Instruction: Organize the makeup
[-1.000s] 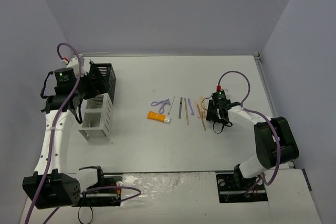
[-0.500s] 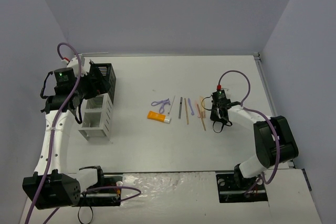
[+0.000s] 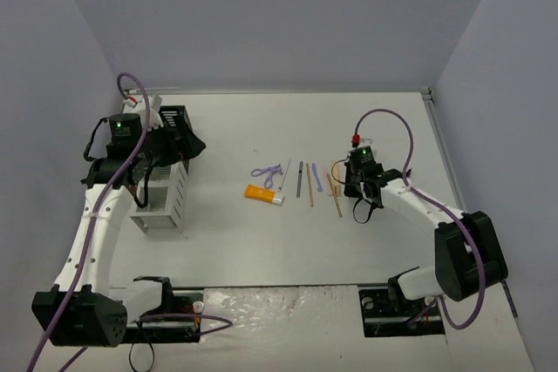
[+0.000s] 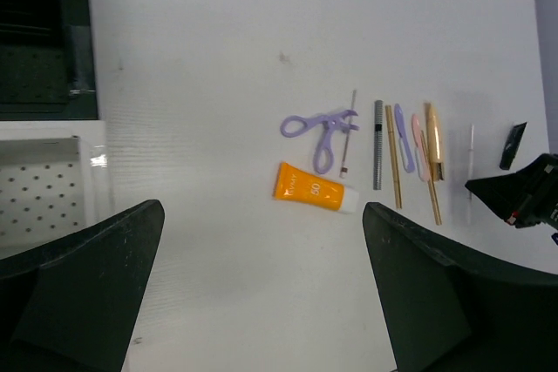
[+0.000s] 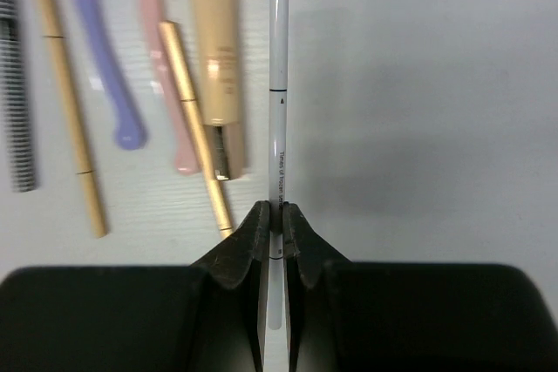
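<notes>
The right gripper [image 5: 272, 224] has its jaws pinched shut on a thin white pencil [image 5: 277, 84], the next-to-last item at the right-hand end of the makeup row, which lies across the middle of the table [image 3: 261, 241]. The left gripper [image 4: 261, 211] hangs wide open and holds nothing, above the black-and-white rack [image 3: 161, 189] near the table's left edge.

The hold sits well toward one end of the pencil, with most of its length sticking out past the fingertips. On a lift, that long free end could sag or swivel in the narrow pinch, and the smooth barrel may slide out altogether.

A tan tube [image 5: 215, 41] and a gold pencil [image 5: 196, 128] lie just beside the white one. A pull that drifts sideways would likely knock them, sending round sticks rolling into the pink tool [image 5: 161, 67] and the rest of the line.

The orange tube [image 4: 312, 189] and the purple looped tool [image 4: 318, 128] sit at the row's left end, on the way to the rack. A low carry toward the left edge could clip them. A tilted pencil may also catch on the rack's rim instead of dropping into a compartment.
</notes>
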Tool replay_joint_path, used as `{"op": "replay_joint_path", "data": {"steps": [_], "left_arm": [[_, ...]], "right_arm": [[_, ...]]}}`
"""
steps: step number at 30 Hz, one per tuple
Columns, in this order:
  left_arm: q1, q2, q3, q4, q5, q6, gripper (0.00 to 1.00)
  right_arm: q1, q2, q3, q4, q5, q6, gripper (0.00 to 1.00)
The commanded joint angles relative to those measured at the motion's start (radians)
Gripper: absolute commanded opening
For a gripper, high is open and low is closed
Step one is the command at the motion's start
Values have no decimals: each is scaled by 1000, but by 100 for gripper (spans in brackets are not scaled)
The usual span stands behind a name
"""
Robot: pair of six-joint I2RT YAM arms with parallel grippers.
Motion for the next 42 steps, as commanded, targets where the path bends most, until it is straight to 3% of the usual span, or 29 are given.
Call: {"op": "replay_joint_path", "data": {"steps": [1, 11, 24, 27, 32, 36, 39, 40, 42], "left_arm": [[-112, -22, 57, 99, 42, -83, 97], [-426, 68, 120, 277, -15, -193, 97], [-544, 135, 143, 424, -83, -265, 97], [-564, 152, 143, 443, -112, -270, 91], [-595, 178, 146, 466, -142, -285, 62], [-604, 186, 143, 470, -160, -289, 25], [-605, 185, 146, 462, -177, -284, 5], [-606, 185, 146, 459, -181, -281, 0], [-606, 186, 147, 454, -188, -271, 0]], "right_arm": [[115, -148, 96, 41, -9, -60, 0], [304, -341, 65, 360, -260, -161, 0], [371, -301, 49, 529, -345, -154, 0], [384, -292, 52, 548, -346, -146, 0], [396, -278, 53, 579, -329, -130, 0], [400, -267, 56, 592, -318, -121, 0], [399, -258, 57, 599, -301, -117, 0], [398, -254, 58, 600, -298, -118, 0], [400, -245, 61, 605, -285, -117, 5]]}}
